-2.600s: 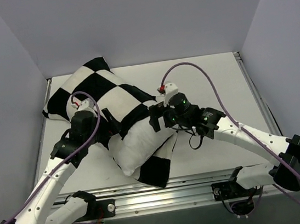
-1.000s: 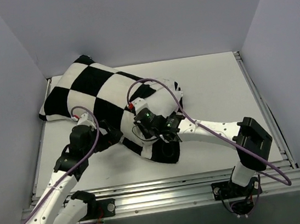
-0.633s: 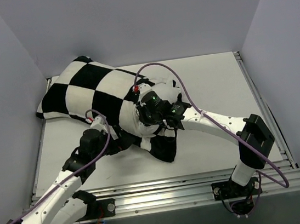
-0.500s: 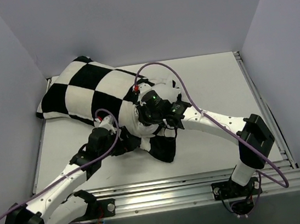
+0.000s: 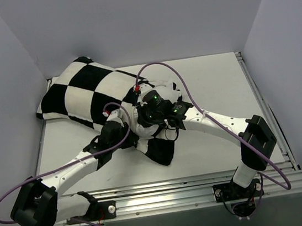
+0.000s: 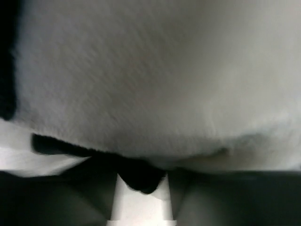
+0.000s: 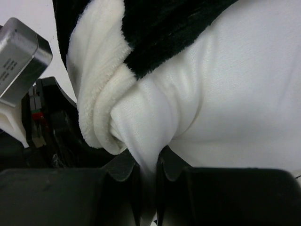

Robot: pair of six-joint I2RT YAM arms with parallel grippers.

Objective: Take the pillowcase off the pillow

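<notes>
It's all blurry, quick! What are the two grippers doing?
Left gripper: cannot be told, view too blurry.
Right gripper: jaws closed on the pillow.

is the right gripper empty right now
No, the right gripper has its jaws pinched on a fold of the white pillow.

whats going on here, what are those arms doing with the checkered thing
A robot is working a black-and-white checkered pillowcase off a white pillow on the table. The right claw is pinched shut on a fold of the pillow's smooth white fabric where it pokes out of the case's open end. The left claw is pressed into the case right beside it, but its grip can't be made out. Most of the pillow looks to be inside the case.
</notes>
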